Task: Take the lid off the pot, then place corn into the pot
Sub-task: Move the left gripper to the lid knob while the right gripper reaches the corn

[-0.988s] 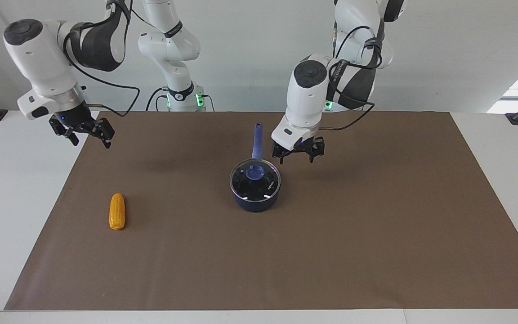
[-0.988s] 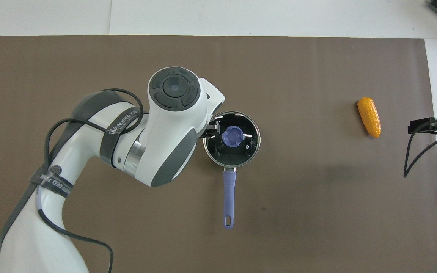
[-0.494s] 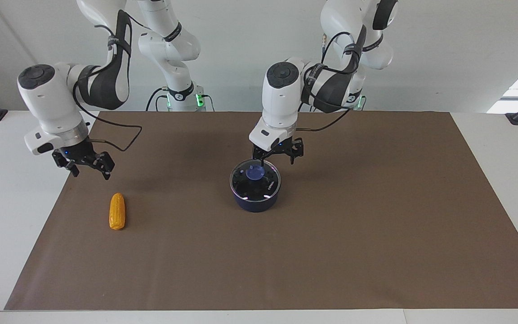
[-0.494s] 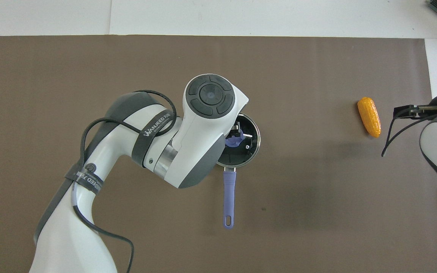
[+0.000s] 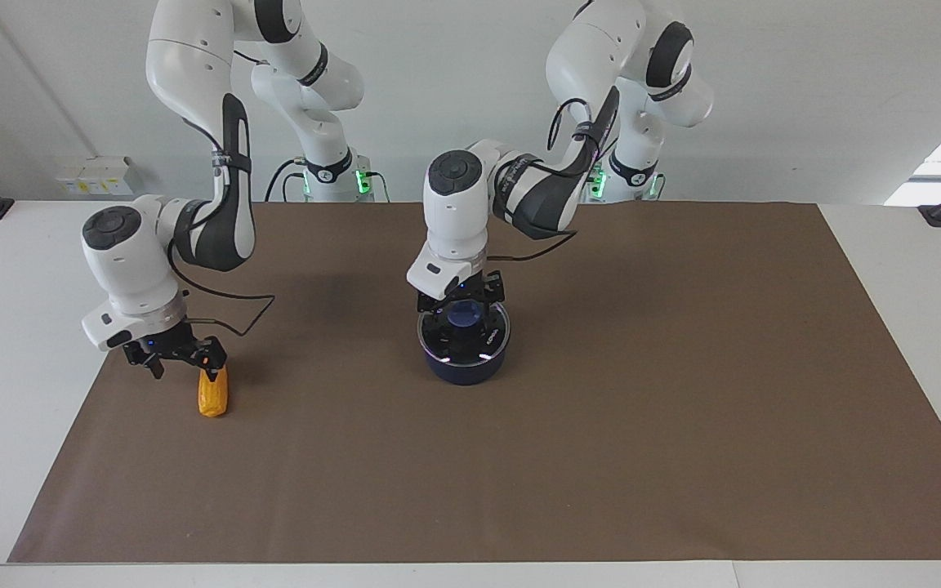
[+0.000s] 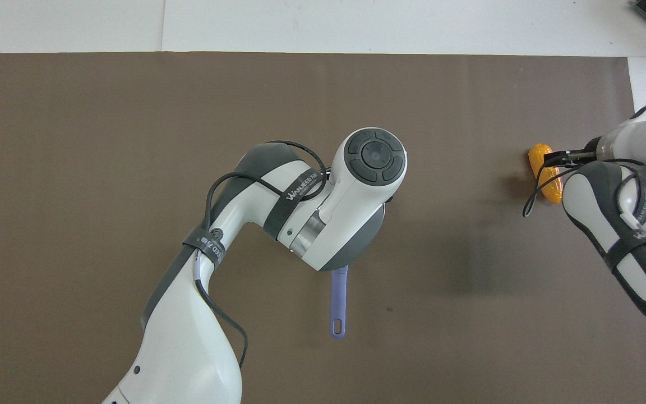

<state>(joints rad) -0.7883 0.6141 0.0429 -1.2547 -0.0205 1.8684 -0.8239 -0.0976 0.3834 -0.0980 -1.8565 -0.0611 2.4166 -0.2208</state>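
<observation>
I see the lid still seated on the pot mid-counter, the pot's handle pointing to 6 o'clock in the overhead view. My left claw has dropped from beside the pot onto the lid's blue knob; its fingers straddle the knob, and they have not clenched. From above the arm hides pot and lid. The corn lies unmoved on the brown mat toward the right arm's end. My right claw has come down to the corn's nearer end, fingers spread, still above it.
</observation>
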